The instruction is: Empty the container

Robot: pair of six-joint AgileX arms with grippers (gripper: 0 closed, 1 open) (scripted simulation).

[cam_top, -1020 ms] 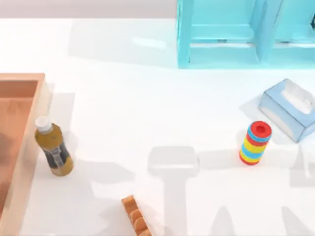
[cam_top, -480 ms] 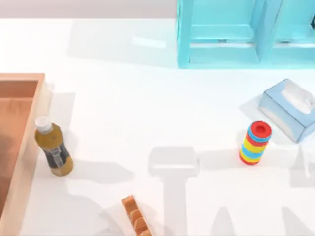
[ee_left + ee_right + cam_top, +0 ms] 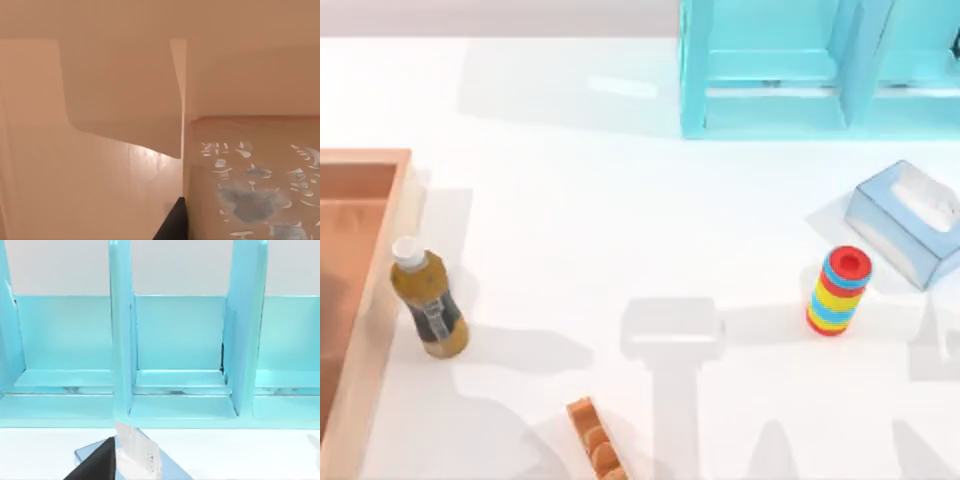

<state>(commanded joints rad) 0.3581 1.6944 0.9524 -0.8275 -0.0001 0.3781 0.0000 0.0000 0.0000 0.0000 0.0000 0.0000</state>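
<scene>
Top view: the wooden container [image 3: 360, 290], a large shallow tray with low raised walls, lies at the 9 o'clock edge of the white table [image 3: 620, 220] and runs out of frame toward 8 o'clock. A bottle [image 3: 428, 300] of amber liquid with a white cap stands upright on the table just beside the tray's outer wall, toward 3 o'clock from it; whether they touch cannot be told. Elsewhere on the table: a turquoise shelf unit [image 3: 820, 70] at 1 o'clock, a tissue box [image 3: 910, 220] at 3 o'clock, a stack of coloured rings [image 3: 840, 290] near it, and a small orange ridged piece [image 3: 592, 440] at 6 o'clock. Left wrist view: the camera looks close onto the container's floor [image 3: 100, 190] and inner wall, with a flat mottled patch [image 3: 255, 185] whose nature is unclear, and a dark tip of the left pincer [image 3: 172, 225] at the frame's edge; whether that pincer is apart or together cannot be told. Right wrist view: the shelf unit's compartments [image 3: 175, 340] and the tissue box [image 3: 135, 450] lie ahead of a dark part of the right pincer [image 3: 95, 465], whose state likewise cannot be told. Judgement: the tray looks stiff and fairly heavy, not fragile; its low wall offers the natural hold, while the bottle would be smooth, round and apt to tip, best gripped at mid-body.
</scene>
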